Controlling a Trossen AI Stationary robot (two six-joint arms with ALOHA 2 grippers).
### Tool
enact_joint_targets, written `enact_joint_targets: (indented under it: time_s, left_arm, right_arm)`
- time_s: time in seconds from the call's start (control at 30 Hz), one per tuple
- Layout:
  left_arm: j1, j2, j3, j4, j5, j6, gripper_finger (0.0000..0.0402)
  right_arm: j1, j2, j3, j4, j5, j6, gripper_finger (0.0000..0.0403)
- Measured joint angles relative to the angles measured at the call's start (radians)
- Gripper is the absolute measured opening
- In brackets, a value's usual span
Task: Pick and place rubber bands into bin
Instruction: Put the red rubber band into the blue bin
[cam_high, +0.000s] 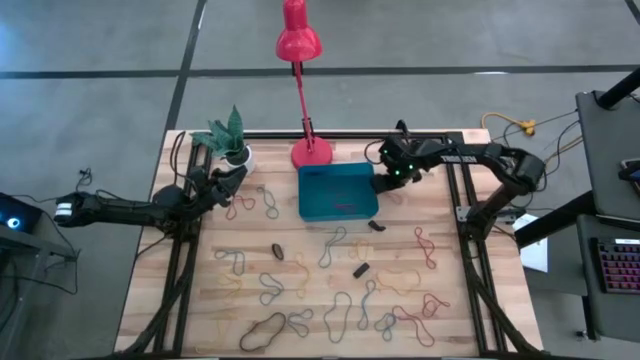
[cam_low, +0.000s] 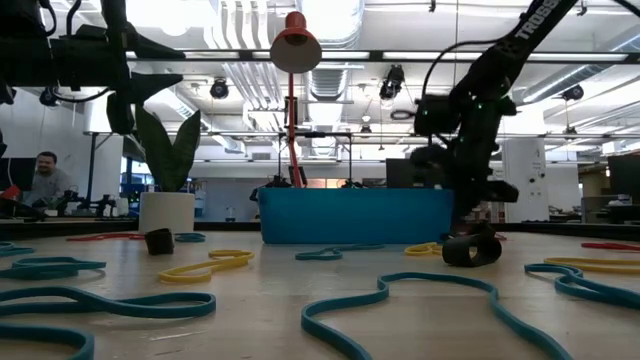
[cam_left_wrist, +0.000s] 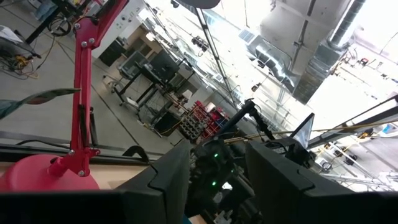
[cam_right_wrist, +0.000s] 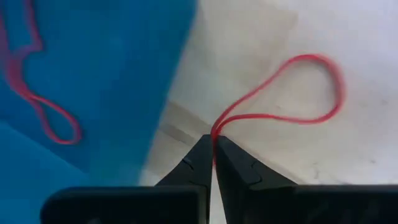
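Note:
The teal-blue bin (cam_high: 338, 192) stands at the table's far middle; it also shows in the low view (cam_low: 355, 215) and the right wrist view (cam_right_wrist: 106, 74). A red rubber band (cam_right_wrist: 37, 106) lies inside it. Many rubber bands (cam_high: 330, 245) in mixed colours lie loose on the table nearer than the bin. My right gripper (cam_high: 383, 183) is at the bin's right wall, shut on a red rubber band (cam_right_wrist: 298, 87). My left gripper (cam_left_wrist: 214, 186) is open and empty near the white plant pot (cam_high: 238, 155), left of the bin. My right gripper pinches the red rubber band between its two fingertips at one end of the loop (cam_right_wrist: 214, 129), where two strands run together. The fingers point down. The rest of the loop stands out beyond the fingertips, over the table beside the bin's wall; whether it touches the table, I cannot tell.
A red lamp stands with its base (cam_high: 311, 152) just behind the bin. The plant pot stands at the far left. Small black bands (cam_high: 361, 270) lie among the coloured ones. Black frame rails run along both sides of the table. A person (cam_low: 45, 180) sits in the room beyond.

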Motion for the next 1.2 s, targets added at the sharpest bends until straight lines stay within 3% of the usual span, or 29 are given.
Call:
enact_joint_targets:
  time_s: [0.43, 0.57, 0.73, 0.93, 1.07, 1.2]
  left_arm:
    - [0.000, 0.001, 0.000, -0.001, -0.002, 0.001, 0.0141]
    - [0.000, 0.001, 0.000, -0.001, -0.002, 0.001, 0.0141]
    - [0.000, 0.005, 0.000, -0.002, -0.010, 0.001, 0.0141]
    - [0.000, 0.005, 0.000, -0.003, -0.013, 0.001, 0.0141]
    - [0.000, 0.005, 0.000, -0.009, -0.013, 0.001, 0.0141]
    - [0.000, 0.005, 0.000, -0.009, -0.013, 0.001, 0.0141]
  right_arm:
    - [0.000, -0.197, 0.066, 0.044, 0.034, 0.037, 0.0008]
    - [0.005, -0.254, 0.091, 0.114, -0.015, 0.044, 0.0008]
    - [0.024, -0.289, 0.126, 0.233, -0.176, 0.041, 0.0008]
    - [0.084, -0.249, 0.188, 0.395, -0.348, 0.055, 0.0008]
    - [0.110, -0.176, 0.231, 0.379, -0.299, 0.061, 0.0008]
    - [0.109, -0.083, 0.271, 0.248, -0.217, 0.112, 0.0009]
